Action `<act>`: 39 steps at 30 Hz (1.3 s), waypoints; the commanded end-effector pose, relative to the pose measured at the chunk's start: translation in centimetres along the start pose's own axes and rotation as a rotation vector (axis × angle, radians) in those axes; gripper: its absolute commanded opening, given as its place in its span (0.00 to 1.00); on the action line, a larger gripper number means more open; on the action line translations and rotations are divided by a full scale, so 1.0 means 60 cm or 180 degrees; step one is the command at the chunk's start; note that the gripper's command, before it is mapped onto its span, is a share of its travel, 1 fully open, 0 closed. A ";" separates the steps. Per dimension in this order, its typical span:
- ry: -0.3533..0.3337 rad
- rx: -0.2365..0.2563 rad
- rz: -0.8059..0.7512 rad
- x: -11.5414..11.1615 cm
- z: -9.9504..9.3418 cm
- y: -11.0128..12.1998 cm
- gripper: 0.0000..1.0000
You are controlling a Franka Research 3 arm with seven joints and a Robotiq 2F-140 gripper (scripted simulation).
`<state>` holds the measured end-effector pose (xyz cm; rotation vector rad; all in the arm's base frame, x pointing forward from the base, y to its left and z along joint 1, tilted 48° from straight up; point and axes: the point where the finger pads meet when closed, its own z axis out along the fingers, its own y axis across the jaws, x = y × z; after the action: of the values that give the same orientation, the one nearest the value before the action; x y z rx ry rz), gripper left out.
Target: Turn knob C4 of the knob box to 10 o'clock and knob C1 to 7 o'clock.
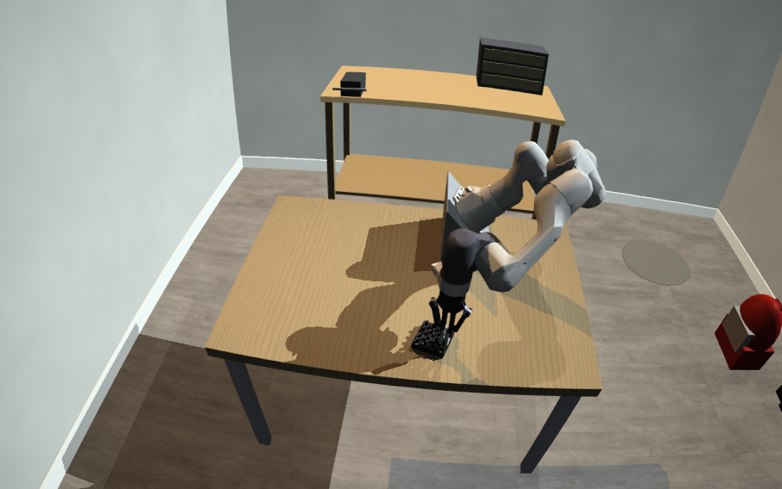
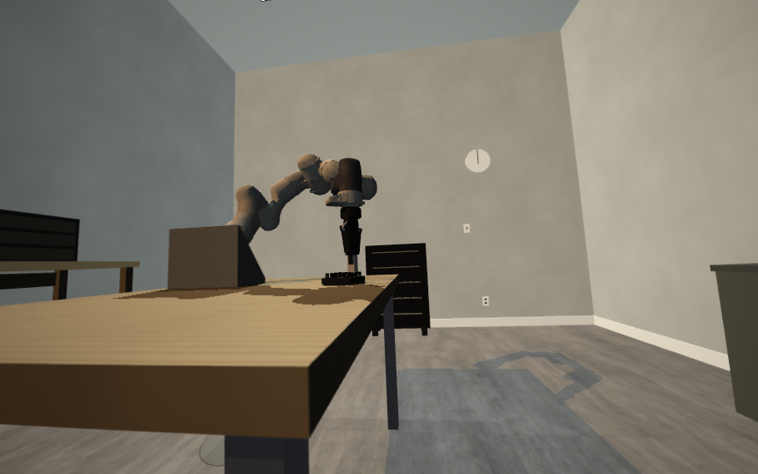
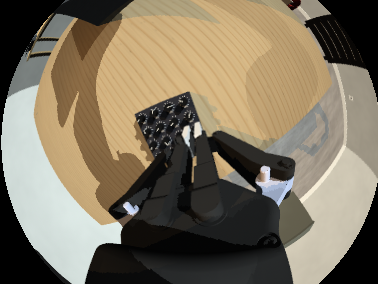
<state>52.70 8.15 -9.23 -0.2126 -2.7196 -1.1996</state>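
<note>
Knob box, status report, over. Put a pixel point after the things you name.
Gripper (image 1: 446,328) (image 2: 351,270) (image 3: 194,131) nearly shut, grip on a knob unconfirmed. Knob box (image 1: 428,346) (image 2: 336,281) (image 3: 163,120) on table. Fingers block wrist view of some knobs.
</note>
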 end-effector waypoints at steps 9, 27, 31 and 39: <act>0.0002 0.0010 -0.0072 0.001 0.003 -0.001 0.12; 0.0002 0.0010 -0.0072 0.001 0.003 -0.001 0.12; 0.0002 0.0010 -0.0072 0.001 0.003 -0.001 0.12; 0.0002 0.0010 -0.0072 0.001 -0.014 -0.001 0.12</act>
<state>52.69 8.02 -9.12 -0.1844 -2.7298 -1.2012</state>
